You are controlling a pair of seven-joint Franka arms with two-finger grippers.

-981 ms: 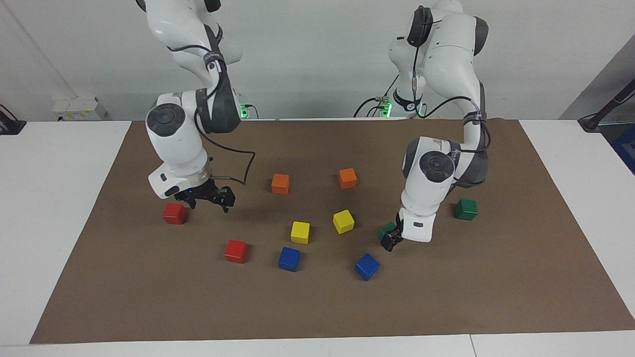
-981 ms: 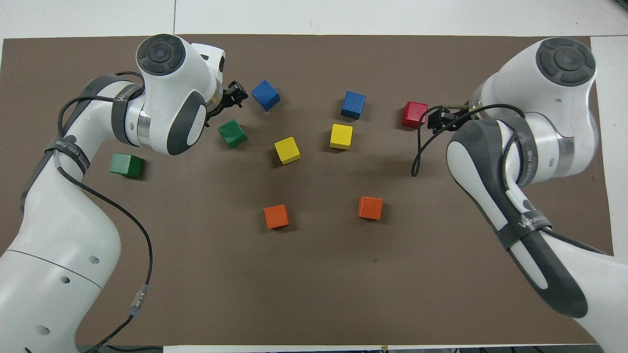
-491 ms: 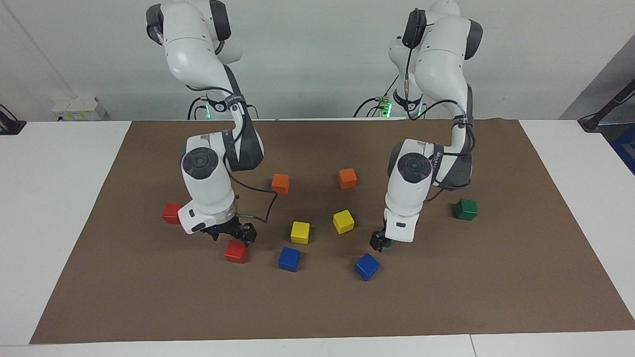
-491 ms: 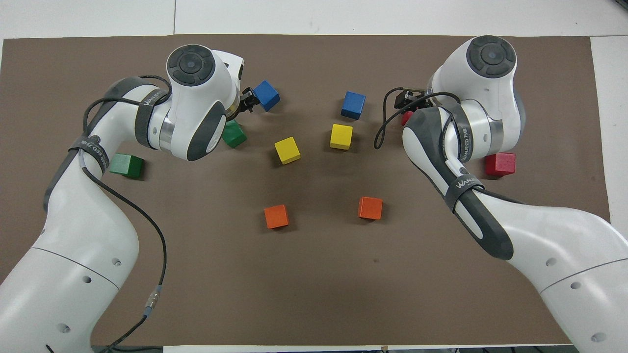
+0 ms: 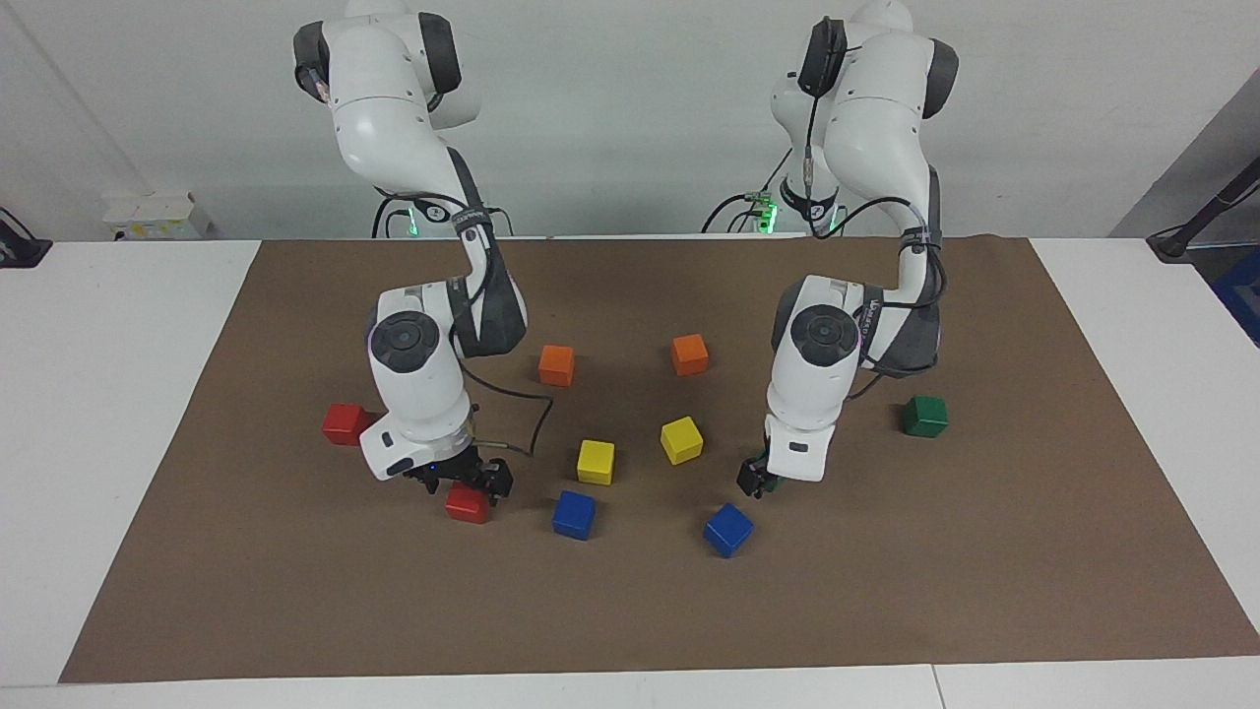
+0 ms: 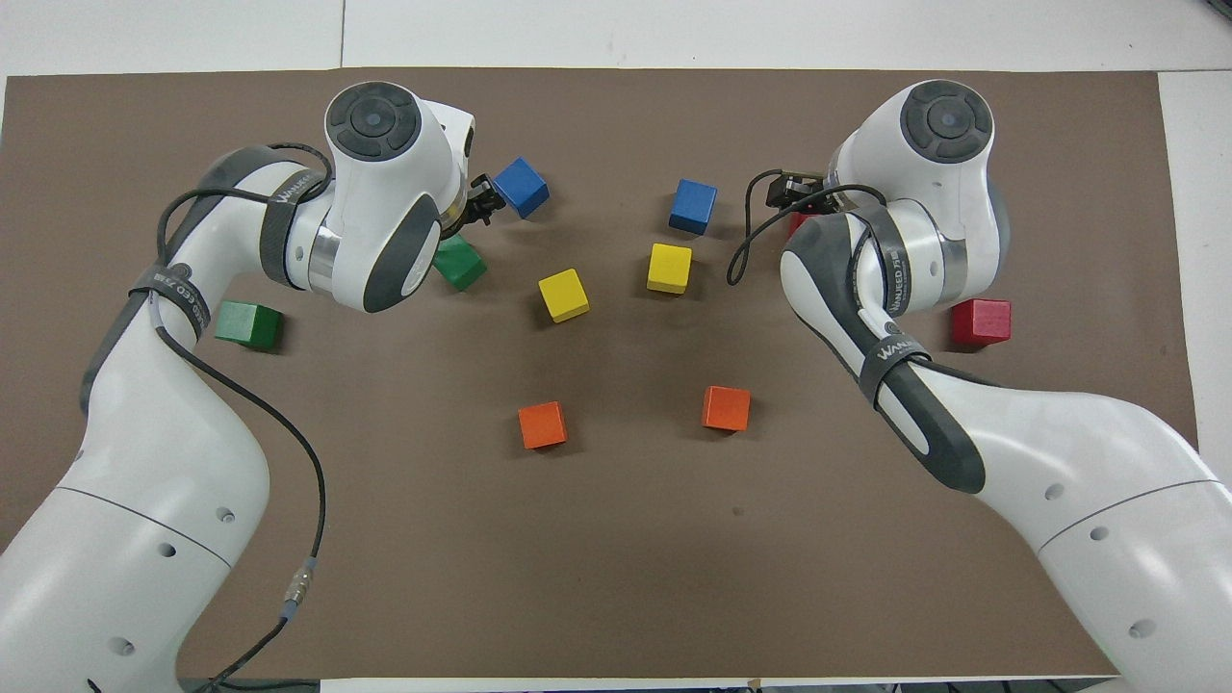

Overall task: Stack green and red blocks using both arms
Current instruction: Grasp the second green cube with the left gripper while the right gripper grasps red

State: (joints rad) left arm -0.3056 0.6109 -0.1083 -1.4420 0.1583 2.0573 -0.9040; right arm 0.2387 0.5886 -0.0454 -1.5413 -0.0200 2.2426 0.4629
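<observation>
In the facing view we see the right end effector (image 5: 465, 483) low over a red block (image 5: 467, 504), its black fingers spread wide to either side of the block's top; we cannot tell if they touch it. The left end effector (image 5: 756, 479) is also down near the mat, open, at a green block (image 5: 773, 482) of which only a small edge shows beside the white wrist. A second red block (image 5: 343, 423) lies toward the right arm's end of the tabletop, nearer to the robots than the first one. A second green block (image 5: 925, 416) lies toward the left arm's end, apart from the arm. A brown mat (image 5: 984, 551) covers the white tabletop (image 5: 118, 394), and a pale wall stands at the robots' backs.

In the overhead view we see the left end effector (image 6: 478, 197) between the half-covered green block (image 6: 460, 264) and a blue cube (image 6: 521, 187). The right end effector (image 6: 791, 192) covers most of its red block (image 6: 795, 224). The other green block (image 6: 247, 323) and the other red block (image 6: 981, 320) sit flat on the mat. Being cubes, the blocks have no long axis; the green one by the left end effector is turned somewhat against the mat's edges, while the free red one lies nearly square to them.
</observation>
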